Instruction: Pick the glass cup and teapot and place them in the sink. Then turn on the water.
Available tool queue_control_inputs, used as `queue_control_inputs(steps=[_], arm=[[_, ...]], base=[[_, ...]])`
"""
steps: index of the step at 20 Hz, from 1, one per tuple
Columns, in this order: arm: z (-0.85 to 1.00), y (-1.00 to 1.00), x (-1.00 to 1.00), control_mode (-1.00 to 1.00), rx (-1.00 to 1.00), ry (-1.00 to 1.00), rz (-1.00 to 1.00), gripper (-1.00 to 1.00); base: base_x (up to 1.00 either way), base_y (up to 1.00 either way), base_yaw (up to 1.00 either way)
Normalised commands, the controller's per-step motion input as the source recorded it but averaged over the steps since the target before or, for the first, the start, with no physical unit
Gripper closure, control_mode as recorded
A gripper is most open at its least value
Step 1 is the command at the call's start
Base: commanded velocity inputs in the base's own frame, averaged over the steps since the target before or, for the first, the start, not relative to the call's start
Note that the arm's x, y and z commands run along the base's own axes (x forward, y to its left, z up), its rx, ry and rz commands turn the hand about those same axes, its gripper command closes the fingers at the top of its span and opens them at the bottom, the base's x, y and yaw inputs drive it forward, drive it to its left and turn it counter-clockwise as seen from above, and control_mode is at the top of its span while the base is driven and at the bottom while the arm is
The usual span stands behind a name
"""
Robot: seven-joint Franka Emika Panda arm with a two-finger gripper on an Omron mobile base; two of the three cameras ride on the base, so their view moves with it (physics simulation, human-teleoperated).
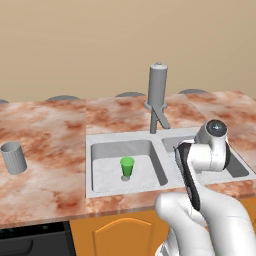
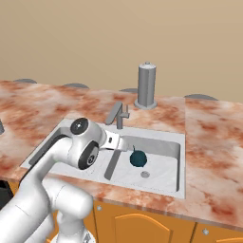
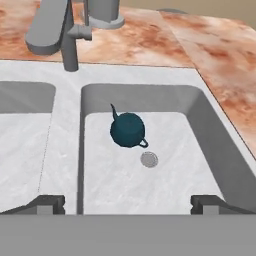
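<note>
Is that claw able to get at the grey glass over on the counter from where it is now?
Probably, but not directly: the gripper hangs open over the sink's right basin, while the glass cup stands far left on the counter. Nothing blocks the way; it's a long swing.

I see open floor in the sink's [image 3: 67, 150] right basin toward its near and right walls; the teapot [image 3: 128, 130] sits by the drain [image 3: 149, 159]. The tap [image 3: 60, 30] overhangs the back rim. A green cup [image 1: 127, 167] occupies the left basin.
</note>
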Motion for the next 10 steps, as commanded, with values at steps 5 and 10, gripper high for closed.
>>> queue_control_inputs(steps=[5, 10], arm=[[0.33, 0.52, -0.22, -1.00, 0.00, 0.00, -0.01, -1.00], [0.32, 0.40, -0.07, -1.00, 0.01, 0.00, 0.00, -1.00]], base=[[0.00, 0.00, 0.00], [0.00, 0.00, 0.00]])
